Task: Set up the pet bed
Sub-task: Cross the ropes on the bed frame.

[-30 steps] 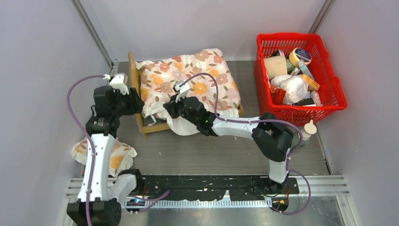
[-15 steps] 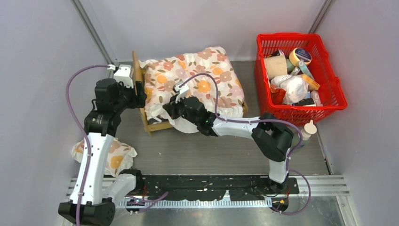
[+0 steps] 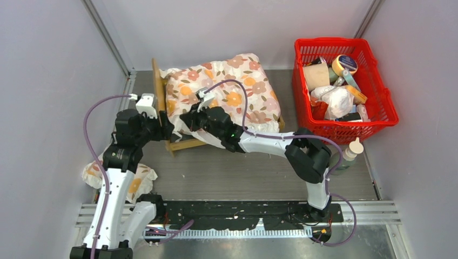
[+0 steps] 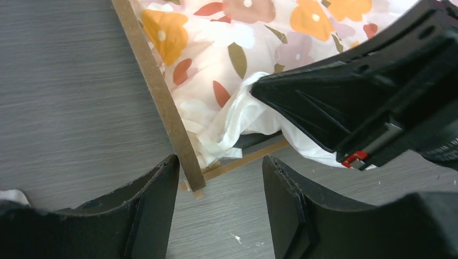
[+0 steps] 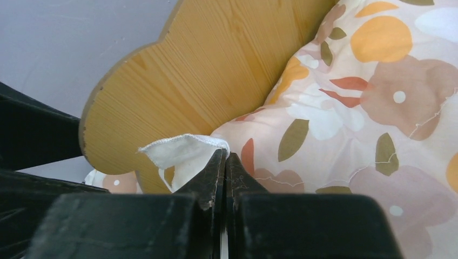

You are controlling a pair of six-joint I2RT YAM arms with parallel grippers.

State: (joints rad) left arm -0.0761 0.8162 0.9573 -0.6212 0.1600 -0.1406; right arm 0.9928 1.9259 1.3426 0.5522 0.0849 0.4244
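Note:
The pet bed (image 3: pixel 181 144) is a light-wood frame at the back left, its headboard (image 3: pixel 158 83) on the left. The white floral cushion (image 3: pixel 232 89) covers it and hides most of the dark sleeping surface. My right gripper (image 3: pixel 186 121) is shut on the cushion's white hemmed corner (image 5: pixel 181 154) right in front of the headboard (image 5: pixel 216 70). My left gripper (image 3: pixel 166 131) is open and empty at the bed's near left corner. In the left wrist view the headboard's lower corner (image 4: pixel 192 181) stands just inside the left finger (image 4: pixel 146 205) of that gripper (image 4: pixel 221 181), with the side rail (image 4: pixel 246 159) beyond.
A second small floral cushion (image 3: pixel 132 181) lies by the left arm's base. A red plastic basket (image 3: pixel 345 129) full of several items stands at the back right. A small bottle (image 3: pixel 354 148) stands in front of it. Walls close in on both sides.
My left gripper has moved slightly nearer, at the bed's near left corner. My right gripper has pulled the cushion corner left towards the headboard.

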